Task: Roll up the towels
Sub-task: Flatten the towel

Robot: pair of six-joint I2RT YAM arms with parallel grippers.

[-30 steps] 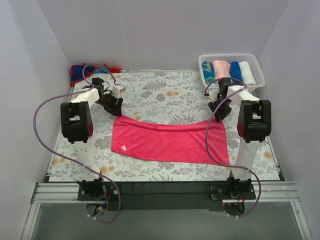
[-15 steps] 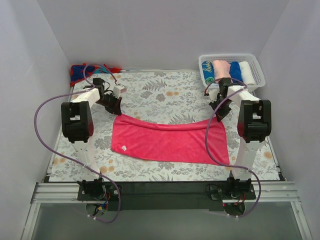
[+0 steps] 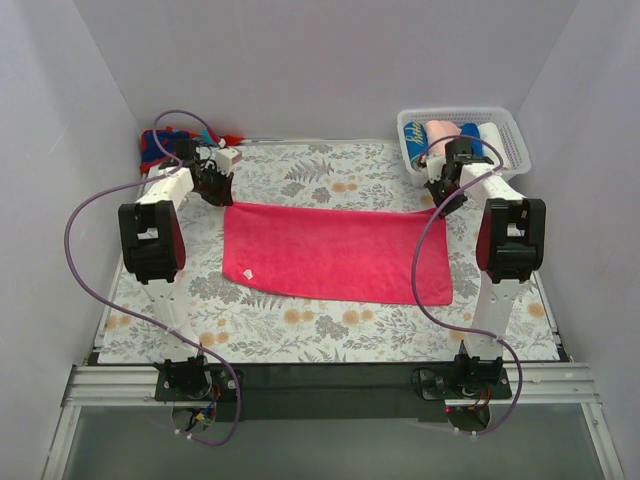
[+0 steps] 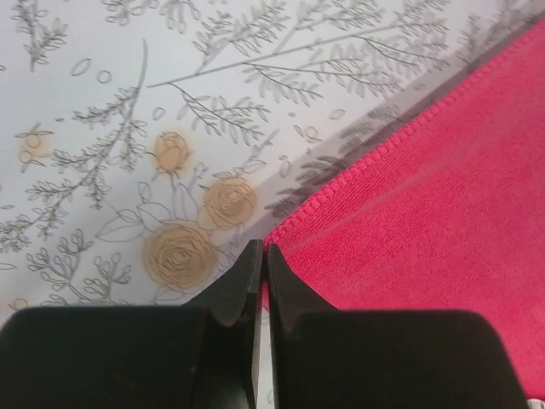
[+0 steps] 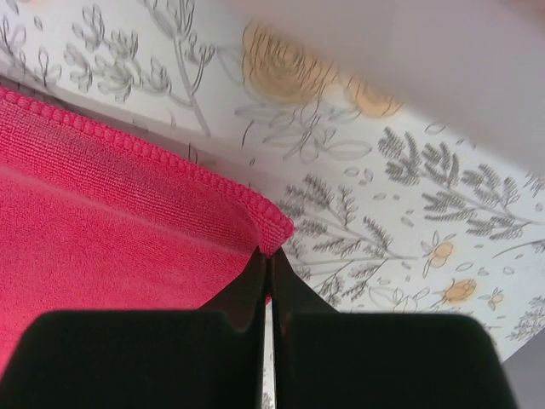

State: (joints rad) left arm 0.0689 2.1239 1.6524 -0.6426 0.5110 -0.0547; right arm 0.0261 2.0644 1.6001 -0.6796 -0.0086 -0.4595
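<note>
A hot-pink towel [image 3: 330, 255] lies flat, far corners seemingly pinched by left hand [image 4: 260, 253] and right hand [image 5: 266, 257].

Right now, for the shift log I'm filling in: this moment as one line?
left jaws: shut on pink towel far-left corner | right jaws: shut on its far-right corner | towel: flat, not rolled

Spread flat, pink towel [image 3: 335, 253] (red towel [image 3: 158, 143] far-left).
</note>
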